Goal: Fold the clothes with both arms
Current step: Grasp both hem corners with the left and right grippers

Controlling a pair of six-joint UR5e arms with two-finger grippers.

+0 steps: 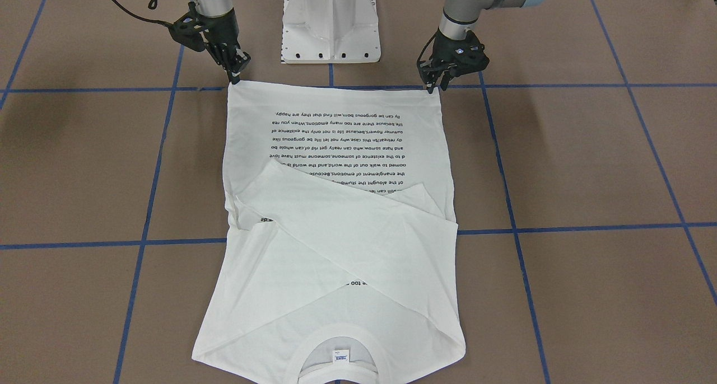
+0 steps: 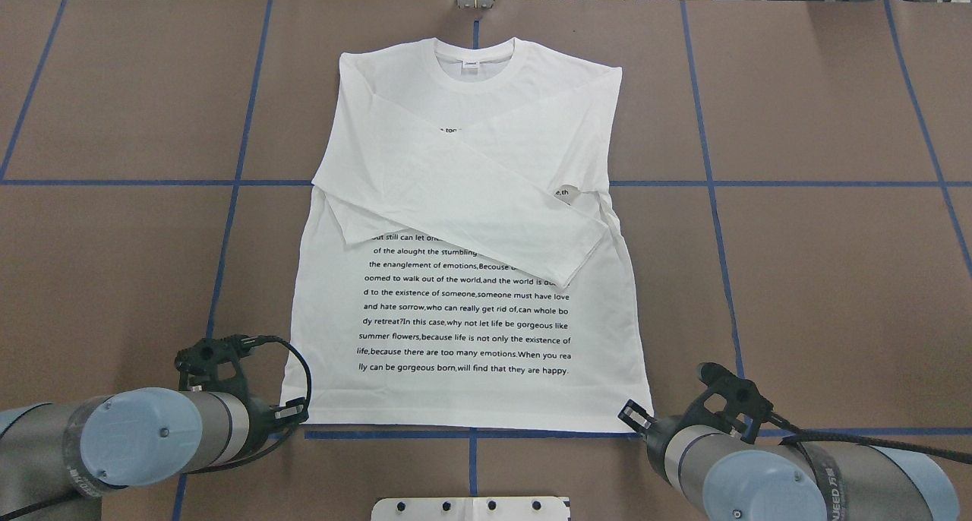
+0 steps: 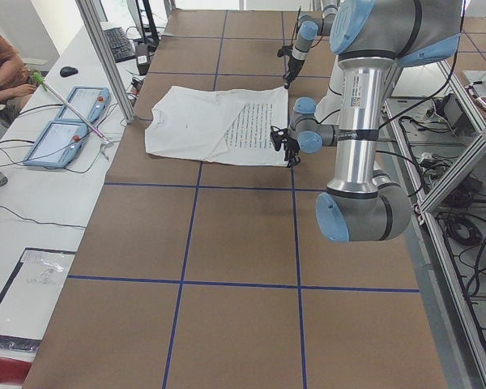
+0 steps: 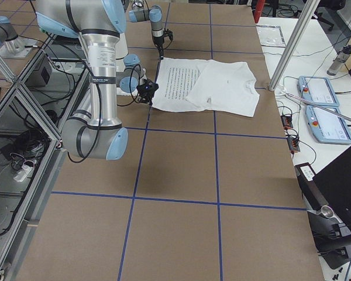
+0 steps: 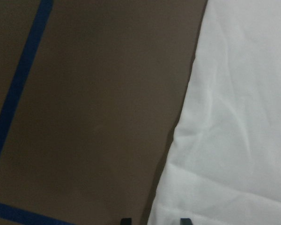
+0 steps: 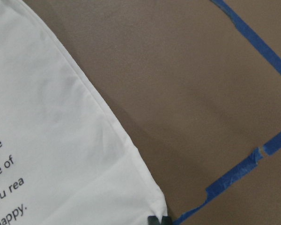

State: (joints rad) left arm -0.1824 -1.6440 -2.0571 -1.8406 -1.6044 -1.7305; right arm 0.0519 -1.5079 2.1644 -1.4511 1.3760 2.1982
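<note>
The white long-sleeved T-shirt [image 2: 463,308] lies flat on the brown table, printed text up, with both sleeves [image 2: 486,202] crossed over the chest. Its collar [image 2: 474,58] points away from the robot. My left gripper [image 1: 434,86] [image 2: 298,413] is at the hem's left corner. The left wrist view shows its gripper [image 5: 154,220] open, fingertips apart and the shirt's edge [image 5: 178,136] between them. My right gripper [image 1: 235,77] [image 2: 629,415] is at the hem's right corner. In the right wrist view the gripper [image 6: 158,220] has its tips together on that corner [image 6: 154,201].
The white pedestal base [image 1: 330,26] stands just behind the hem, between the arms. Blue tape lines [image 2: 228,202] grid the table. Across the table toward the robot's right sits a person [image 3: 0,65] at a bench with control tablets [image 3: 73,121].
</note>
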